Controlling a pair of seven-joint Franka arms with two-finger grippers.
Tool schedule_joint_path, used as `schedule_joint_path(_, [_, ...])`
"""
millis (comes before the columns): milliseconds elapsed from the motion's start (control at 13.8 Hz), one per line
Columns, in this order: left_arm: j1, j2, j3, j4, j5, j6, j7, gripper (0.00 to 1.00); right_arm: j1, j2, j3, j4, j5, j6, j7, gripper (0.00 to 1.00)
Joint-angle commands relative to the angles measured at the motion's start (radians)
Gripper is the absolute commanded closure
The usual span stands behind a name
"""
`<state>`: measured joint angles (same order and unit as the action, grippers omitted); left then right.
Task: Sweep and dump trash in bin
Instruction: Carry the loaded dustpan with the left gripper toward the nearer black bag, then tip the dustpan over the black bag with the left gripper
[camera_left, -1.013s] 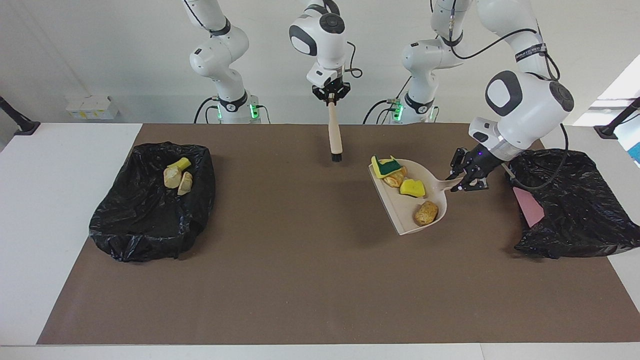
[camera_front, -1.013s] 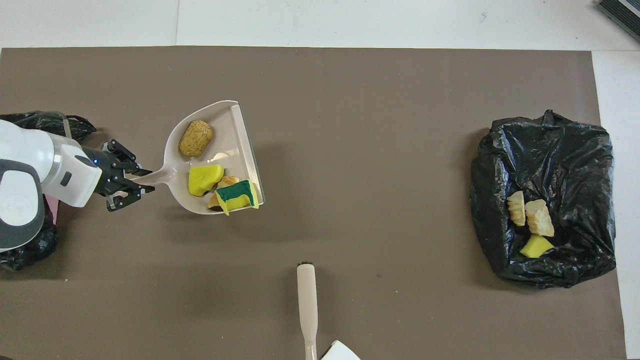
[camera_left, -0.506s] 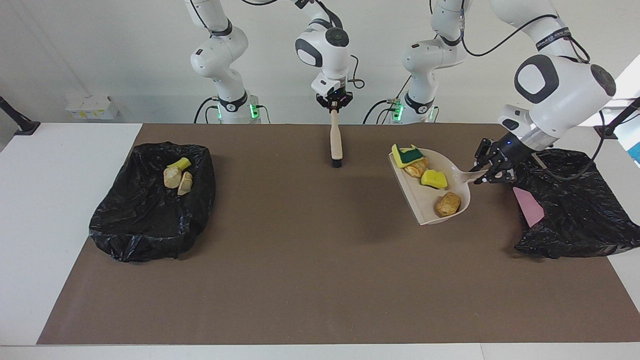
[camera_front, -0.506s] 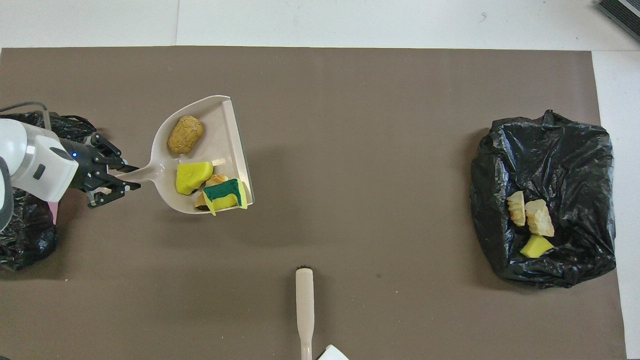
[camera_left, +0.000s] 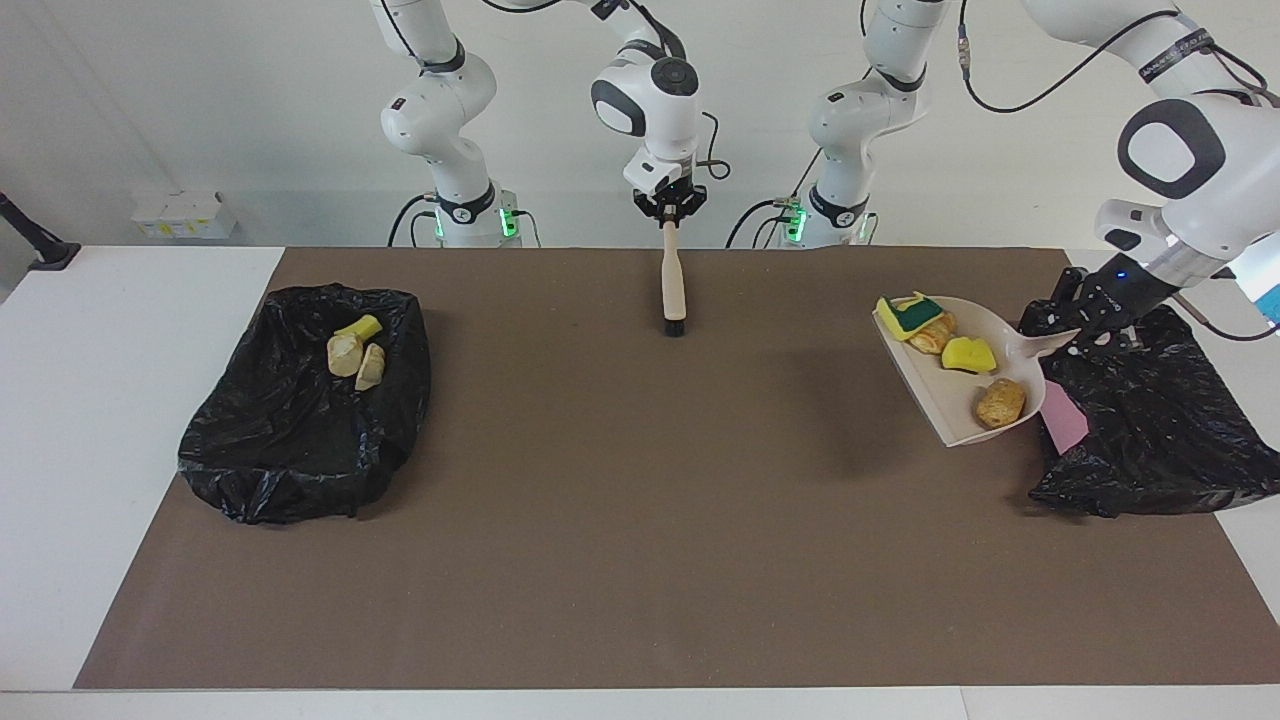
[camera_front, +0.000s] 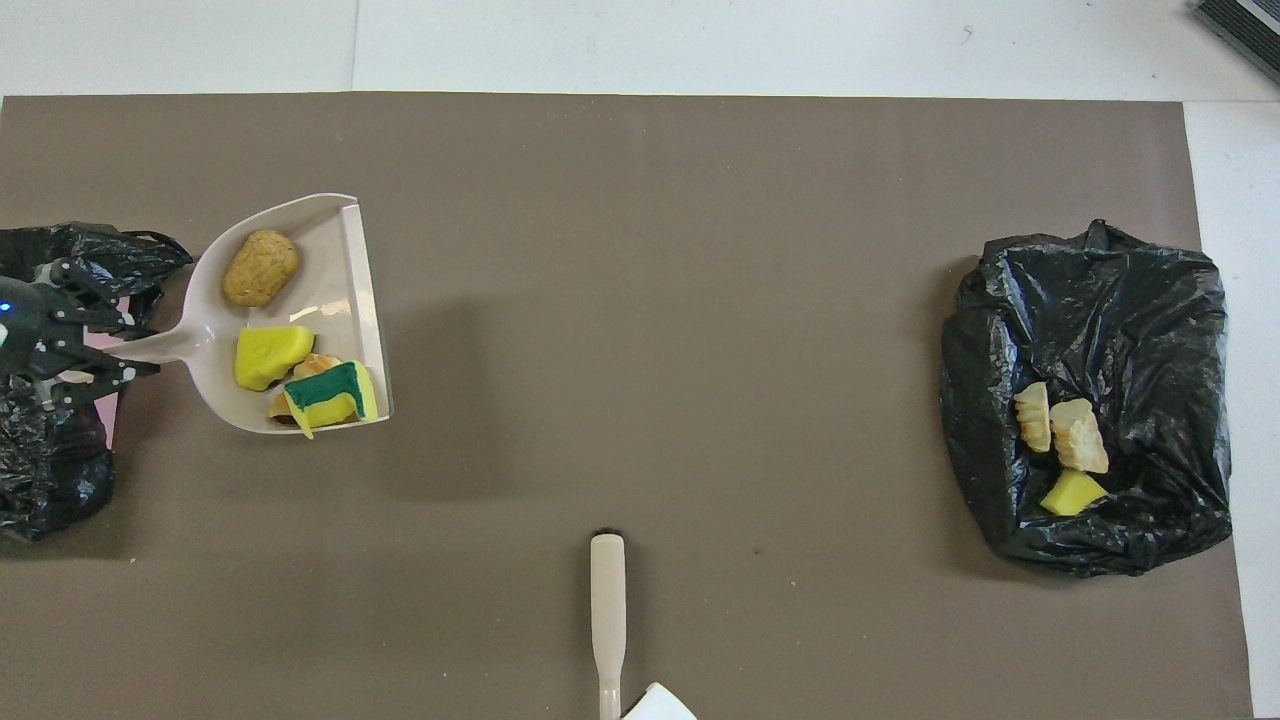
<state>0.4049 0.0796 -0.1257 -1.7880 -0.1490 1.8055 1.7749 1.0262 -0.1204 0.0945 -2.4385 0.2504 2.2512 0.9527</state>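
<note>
Since the earlier frame we have carried the dustpan (camera_left: 960, 385) away from the middle of the desk (camera_left: 640, 560) toward our left arm's end, and it now hangs raised beside the black-lined bin (camera_left: 1150, 420) there, its back edge just over the bin's rim. Our left gripper (camera_left: 1075, 325) is clamped on the dustpan's handle. Four pieces of trash (camera_left: 970, 353) ride in the pan: a green-topped yellow sponge, a bread-like lump partly under it, a yellow chunk and a brown roll. Three more pieces (camera_left: 355, 350) already lie in the second bin (camera_left: 300, 400) at our right arm's end.

Our right gripper (camera_left: 668, 212) holds the brush (camera_left: 672, 280) by the top of its handle, bristles down on the desk close to the robots, waiting; we cannot tell whether that grip is loosening.

We judge the pieces light and soft, so they should slide or roll freely once the pan tilts. The roll may tumble out first. The stiff handle is the right place to hold; we would tip slowly, with the pan's mouth well over the bin's opening.
</note>
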Motion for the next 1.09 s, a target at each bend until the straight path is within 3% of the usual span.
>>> schedule_joint_path(0, [0.080, 0.049, -0.011, 0.103, 0.061, -0.075, 0.070, 1.00, 0.000, 0.005, -0.001, 0.003, 0.000, 0.016, 0.006, 0.50])
schedule_joint_path(217, [0.141, 0.127, -0.009, 0.266, 0.147, -0.182, 0.120, 1.00, 0.002, 0.010, -0.001, 0.013, 0.000, 0.014, 0.004, 0.39])
schedule_joint_path(434, [0.193, 0.173, -0.005, 0.352, 0.235, -0.192, 0.173, 1.00, -0.041, 0.045, -0.007, 0.093, -0.019, -0.002, 0.004, 0.25])
schedule_joint_path(506, [0.215, 0.198, -0.006, 0.392, 0.285, -0.183, 0.187, 1.00, -0.101, 0.039, -0.007, 0.119, -0.019, -0.001, 0.006, 0.16])
schedule_joint_path(796, [0.218, 0.209, 0.009, 0.410, 0.477, -0.076, 0.232, 1.00, -0.355, 0.061, -0.009, 0.266, -0.039, -0.024, -0.078, 0.02])
schedule_joint_path(1013, [0.204, 0.210, 0.011, 0.398, 0.641, 0.023, 0.221, 1.00, -0.515, 0.100, -0.007, 0.390, -0.176, -0.044, -0.141, 0.00])
